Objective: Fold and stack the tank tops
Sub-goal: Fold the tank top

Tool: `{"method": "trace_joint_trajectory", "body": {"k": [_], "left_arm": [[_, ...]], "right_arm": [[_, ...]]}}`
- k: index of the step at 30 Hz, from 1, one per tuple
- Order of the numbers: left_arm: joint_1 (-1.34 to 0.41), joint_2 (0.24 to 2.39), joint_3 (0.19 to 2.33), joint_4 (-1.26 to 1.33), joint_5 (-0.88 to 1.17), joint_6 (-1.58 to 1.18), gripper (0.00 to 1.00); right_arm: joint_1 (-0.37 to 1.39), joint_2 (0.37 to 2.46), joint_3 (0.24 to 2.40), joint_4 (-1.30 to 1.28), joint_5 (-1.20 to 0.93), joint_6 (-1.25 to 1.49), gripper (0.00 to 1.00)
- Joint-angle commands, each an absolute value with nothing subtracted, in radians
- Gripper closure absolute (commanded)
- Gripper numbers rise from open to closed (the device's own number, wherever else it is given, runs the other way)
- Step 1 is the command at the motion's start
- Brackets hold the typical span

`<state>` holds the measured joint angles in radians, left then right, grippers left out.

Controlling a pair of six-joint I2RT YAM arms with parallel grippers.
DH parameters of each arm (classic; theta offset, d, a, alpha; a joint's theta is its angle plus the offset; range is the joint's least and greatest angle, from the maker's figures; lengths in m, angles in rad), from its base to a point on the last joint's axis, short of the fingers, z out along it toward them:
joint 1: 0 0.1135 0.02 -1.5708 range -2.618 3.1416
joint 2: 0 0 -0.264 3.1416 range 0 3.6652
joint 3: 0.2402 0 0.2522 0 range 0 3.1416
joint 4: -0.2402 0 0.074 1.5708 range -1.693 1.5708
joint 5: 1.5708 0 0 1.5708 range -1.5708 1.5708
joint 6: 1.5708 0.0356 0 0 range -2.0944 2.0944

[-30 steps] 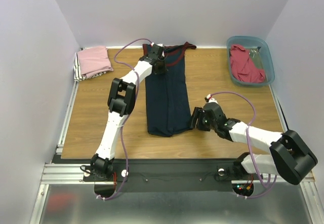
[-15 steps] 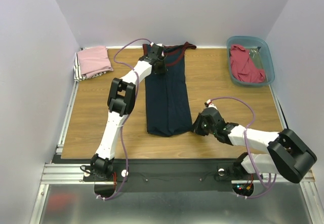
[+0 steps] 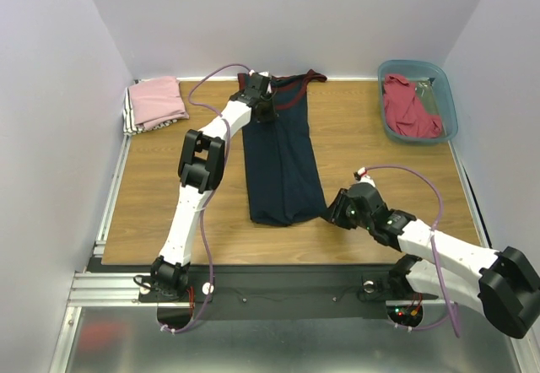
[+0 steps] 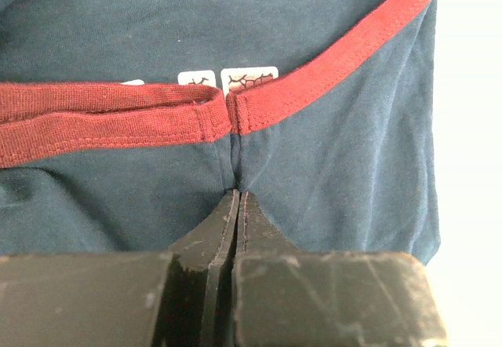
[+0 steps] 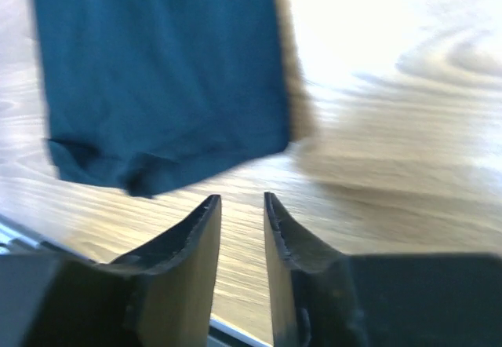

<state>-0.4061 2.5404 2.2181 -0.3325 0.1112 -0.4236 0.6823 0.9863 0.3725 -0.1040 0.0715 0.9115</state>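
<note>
Left hand (image 4: 238, 196): fingers pressed together, pinching a fold of the navy jersey (image 3: 283, 166) just under the maroon trim (image 4: 110, 115) at its far end, where two trim ends meet. Two white labels (image 4: 227, 78) sit just beyond the pinch.

Right hand (image 5: 241, 199): jaws slightly apart with nothing between them, only wood grain in the gap. It hovers low over the desk (image 3: 152, 196), just right of the jersey's near right corner. No cloth contact that I can see, but the wrist view is blurred.

Jersey location: middle of the desk, flat, a long narrow strip running far to near. It looks folded lengthwise. The near hem is a bit rumpled at one corner.

Progress, my read:
- pink top (image 3: 159, 101) is folded, far left, sitting on a striped cloth (image 3: 131, 121). That's the stack.
- Jersey is mid-fold: lengthwise done, crosswise fold and the move to the stack are left.
- red top (image 3: 409, 107) is bunched in the teal bin (image 3: 451, 116), far right, not started.
- Under halfway overall.

Materials: the jersey is thin smooth knit and drapes limp. The trim is thicker banding with visible stitch lines. The bin is rigid translucent plastic, a rounded rectangle. The desk is flat wood-grain board.
</note>
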Motion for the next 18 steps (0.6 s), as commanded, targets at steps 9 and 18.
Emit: {"method": "trace_joint_trajectory", "body": {"k": [9,18], "left_arm": [[-0.393,2.419,2.169,-0.216,0.219,-0.394,0.65],[-0.402,2.211,2.065,-0.193,0.132,-0.394,0.62]], "right_arm": [[0.692,1.004,0.477,-0.172,0.254,0.852,0.47],[0.690,1.224,0.635,-0.167,0.343,0.772,0.46]]}}
